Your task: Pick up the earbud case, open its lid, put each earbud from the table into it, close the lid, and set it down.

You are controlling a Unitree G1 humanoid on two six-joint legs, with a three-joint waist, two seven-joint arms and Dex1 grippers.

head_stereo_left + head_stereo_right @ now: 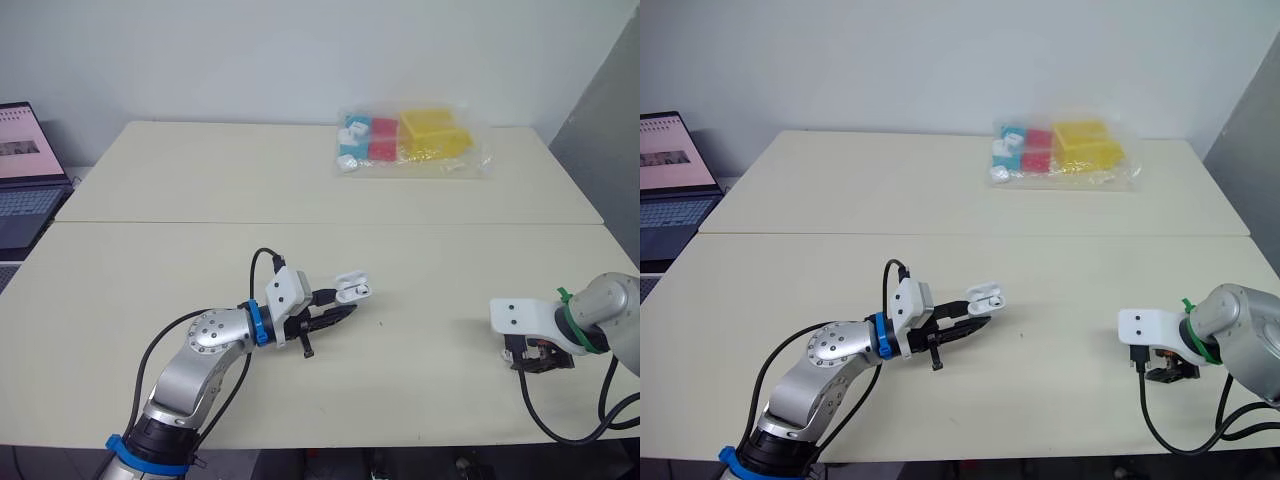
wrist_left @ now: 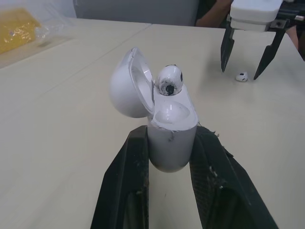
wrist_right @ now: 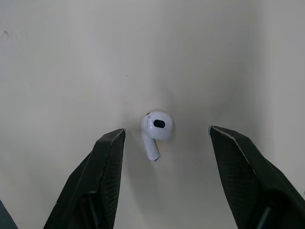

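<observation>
Now second-earbud step: left end effector grips open earbud case near front edge of desk, one earbud seated; right end effector, partly open, straddles loose earbud. Next: pinch, lift.

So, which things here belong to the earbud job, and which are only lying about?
Job: earbud case, lid open, in the left pincer; one earbud seated in it; loose earbud on the table below the open right pincer.
Lying about: plastic bag of coloured items at the table's far side; laptop off to the left.
</observation>
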